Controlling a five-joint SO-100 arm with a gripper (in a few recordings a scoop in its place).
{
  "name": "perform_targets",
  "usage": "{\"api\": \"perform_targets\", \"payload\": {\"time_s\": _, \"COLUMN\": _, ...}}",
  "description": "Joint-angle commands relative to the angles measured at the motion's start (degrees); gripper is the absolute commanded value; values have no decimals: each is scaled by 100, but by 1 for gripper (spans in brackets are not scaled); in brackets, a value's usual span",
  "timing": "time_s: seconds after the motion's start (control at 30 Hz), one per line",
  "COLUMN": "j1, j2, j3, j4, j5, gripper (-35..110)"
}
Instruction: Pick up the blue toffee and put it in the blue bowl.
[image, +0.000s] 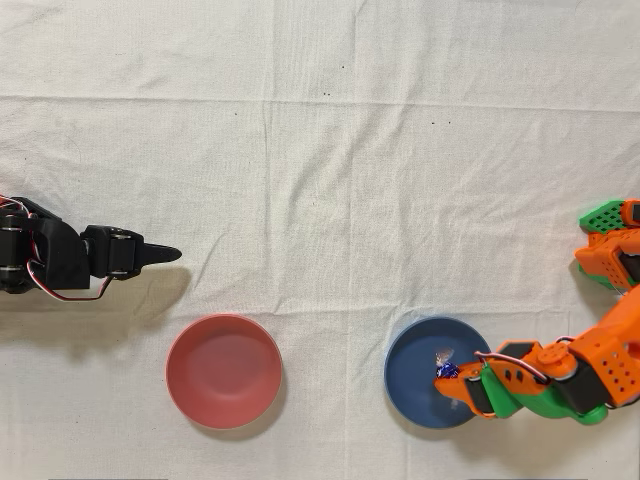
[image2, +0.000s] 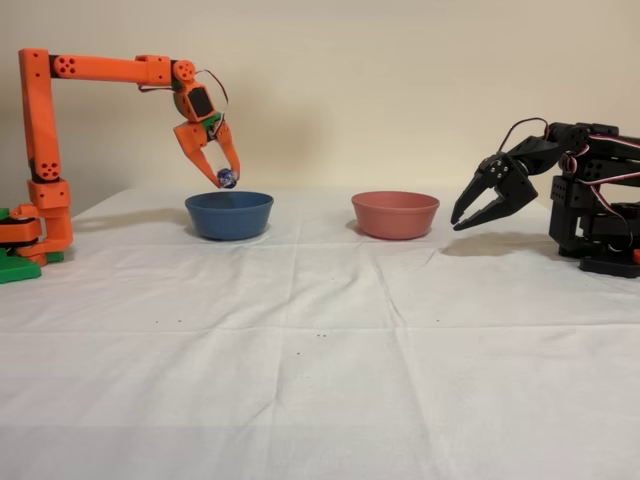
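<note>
My orange gripper (image2: 226, 178) hangs just above the blue bowl (image2: 229, 215), pointing down, and is shut on the blue toffee (image2: 227, 179), a tiny shiny blue ball between the fingertips. In the overhead view the gripper (image: 447, 371) reaches in from the right over the blue bowl (image: 415, 385), holding the toffee (image: 446, 370) over the bowl's right half, with a clear wrapper end sticking out toward the upper left. The toffee is clear of the bowl's rim in the fixed view.
A pink-red bowl (image: 223, 370) sits to the left of the blue one in the overhead view, to the right of it (image2: 395, 214) in the fixed view. The idle black arm (image: 70, 260) stands beyond it. White wrinkled cloth (image: 320, 150) covers the table.
</note>
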Motion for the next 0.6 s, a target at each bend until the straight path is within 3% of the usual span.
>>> {"api": "perform_targets", "payload": {"time_s": 0.0, "j1": -44, "j2": 62, "j3": -53, "j4": 0, "j5": 0, "gripper": 15}}
{"api": "perform_targets", "payload": {"time_s": 0.13, "j1": -26, "j2": -26, "j3": -132, "j4": 0, "j5": 0, "gripper": 24}}
{"api": "perform_targets", "payload": {"time_s": 0.3, "j1": -44, "j2": -79, "j3": -149, "j4": 0, "j5": -44, "gripper": 46}}
{"api": "perform_targets", "payload": {"time_s": 0.57, "j1": 26, "j2": -26, "j3": -97, "j4": 0, "j5": -53, "gripper": 51}}
